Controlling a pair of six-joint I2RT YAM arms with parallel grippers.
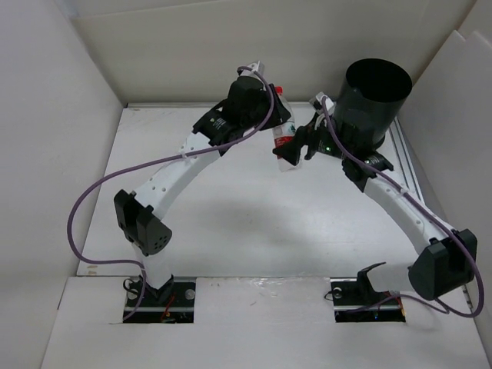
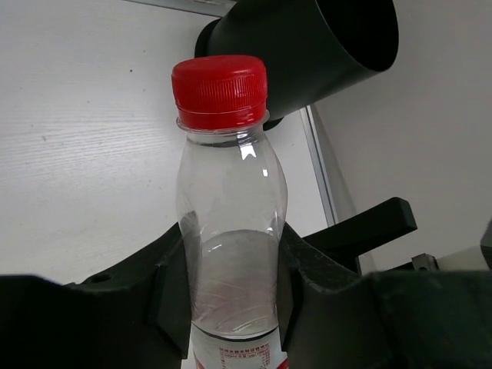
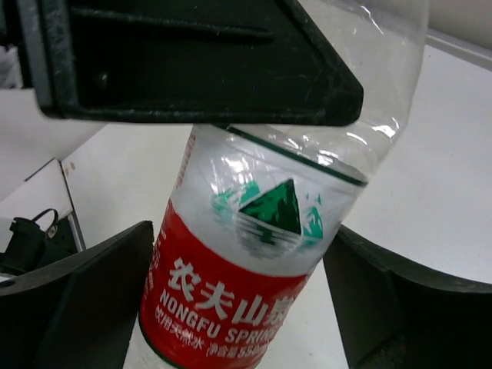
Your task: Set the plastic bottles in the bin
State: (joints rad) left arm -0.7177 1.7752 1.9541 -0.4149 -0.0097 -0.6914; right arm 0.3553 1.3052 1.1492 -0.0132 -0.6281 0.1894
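A clear bottle with a red cap and a red-white label hangs in the air left of the black bin. My left gripper is shut on its clear upper body, as the left wrist view shows, with the bottle upright between its fingers and the bin behind. My right gripper is open, its jaws standing close on either side of the label part of the bottle in the right wrist view. The other bottles are out of view.
White walls enclose the table on the left, back and right. A metal rail runs along the table's right side below the bin. The left gripper's finger fills the top of the right wrist view.
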